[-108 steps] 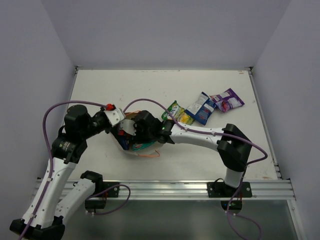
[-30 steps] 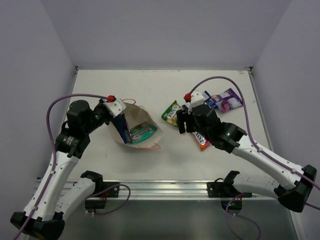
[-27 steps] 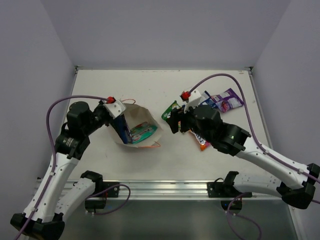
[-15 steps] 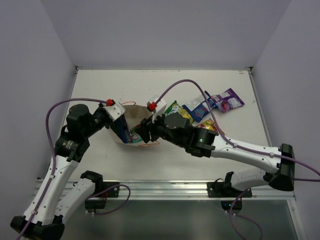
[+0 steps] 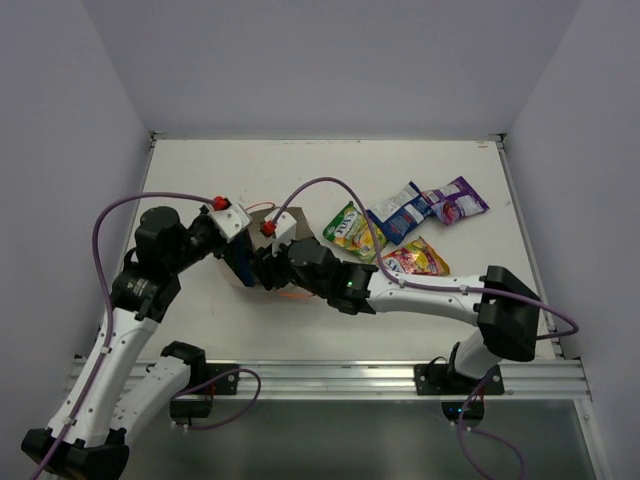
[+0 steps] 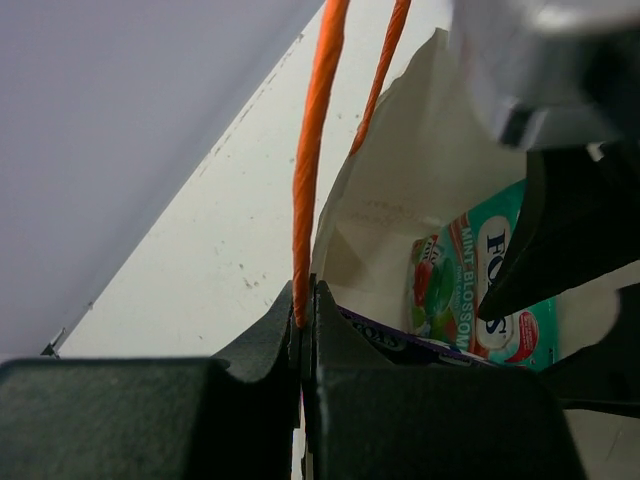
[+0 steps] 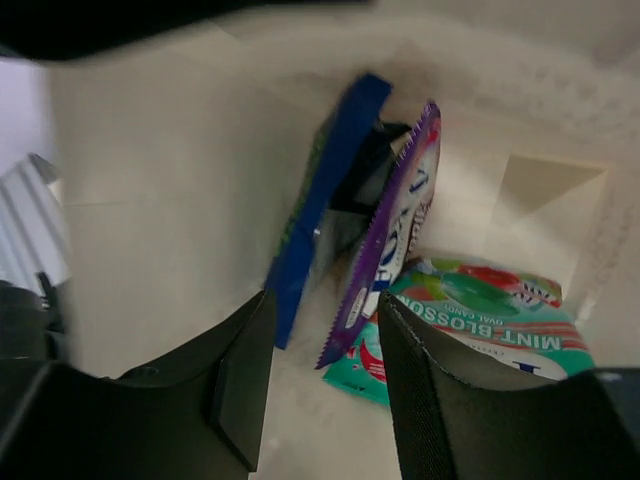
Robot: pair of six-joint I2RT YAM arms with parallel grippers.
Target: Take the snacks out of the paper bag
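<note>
Snacks (image 7: 470,300) are what I want, and my right pincer (image 7: 323,305) is deep inside the paper bag (image 7: 150,200) with them. Its two dark fingers are spread apart, one on each side of the low edge of a purple packet (image 7: 395,220) that stands on its edge. A blue packet (image 7: 325,190) leans just beside it. A teal and pink mint packet (image 6: 480,290) lies flat at the back.

My left pincer (image 6: 307,295) is pressed together on the thin orange handle (image 6: 312,150) and holds the bag's mouth open.

I think this is the grab step. Next I should close on the purple packet alone and pull it straight out.

All three are thin, shiny and look slippery. The purple one has a zigzag edge, so my grip may slide off. The bag is soft, creased paper and could drag along with it.

Four packets (image 5: 400,212) lie out on the white table (image 5: 250,170), to the right of the bag.
</note>
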